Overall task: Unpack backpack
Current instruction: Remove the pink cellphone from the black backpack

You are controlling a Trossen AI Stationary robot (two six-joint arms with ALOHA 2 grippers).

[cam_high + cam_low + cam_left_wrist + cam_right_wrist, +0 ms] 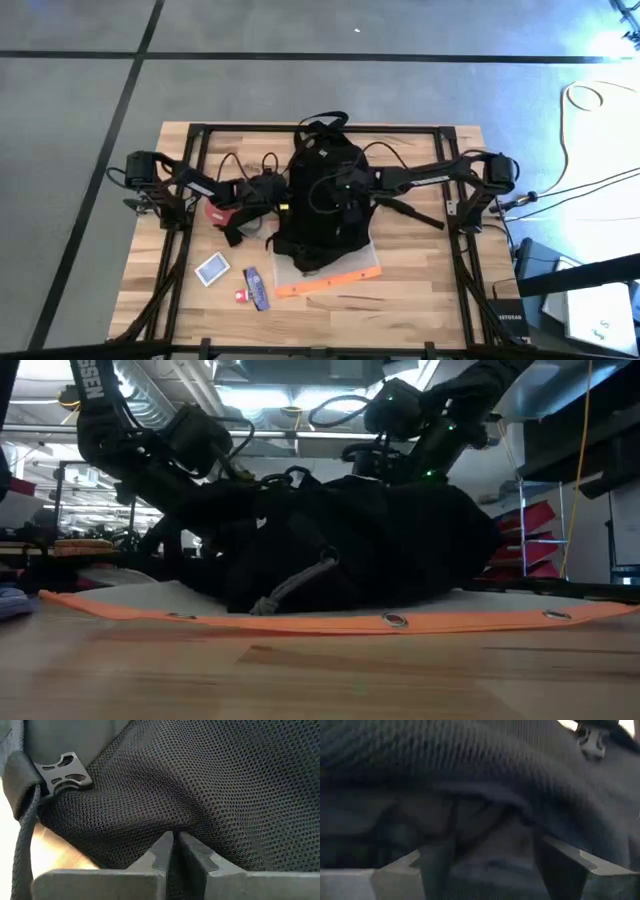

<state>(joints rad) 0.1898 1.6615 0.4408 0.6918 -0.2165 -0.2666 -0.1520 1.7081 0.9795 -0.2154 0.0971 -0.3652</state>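
Black backpack [318,200] on orange-edged mat [330,278]; left gripper [175,842] pinches its mesh, right gripper [490,855] spread wide against it.

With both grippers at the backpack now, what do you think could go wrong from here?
The left gripper is pinched shut on the backpack's mesh only, so a lift might slip or just stretch fabric. The right gripper is open among folds and could snag a strap. Dragging the bag may shift the orange-edged mat beneath.
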